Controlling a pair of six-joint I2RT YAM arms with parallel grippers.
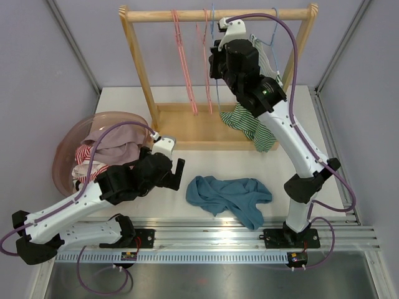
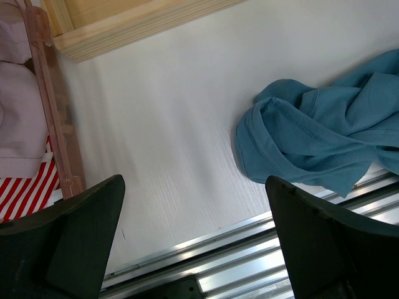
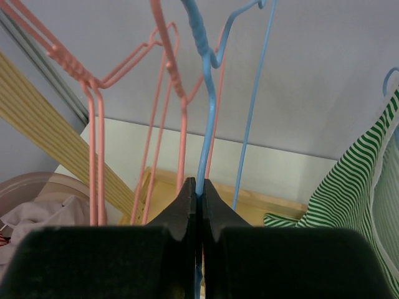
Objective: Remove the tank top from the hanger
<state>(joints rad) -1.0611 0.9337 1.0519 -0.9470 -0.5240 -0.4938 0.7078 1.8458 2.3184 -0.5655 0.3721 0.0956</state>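
White table [image 1: 121, 103] bears blue top [image 1: 227, 196]; right gripper [image 3: 199, 193] pinches blue hanger [image 3: 210, 124].

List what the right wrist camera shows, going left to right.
Pink basket → pink hangers → blue hanger → green striped tank top.

White flat tabletop [image 1: 121, 99], matte, with a ribbed aluminium rail [image 1: 212, 235] along the near edge.

Far centre: pale wooden clothes-rack base tray [image 1: 193, 128].

Left: round translucent pink plastic basket [image 1: 111, 114], cloth heaped inside.

Near centre: crumpled teal knit garment [image 1: 227, 196], apart from both.

Green-and-white striped tank top [image 1: 252, 128] hangs down onto the tray's right front corner; contact with the tabletop unclear.
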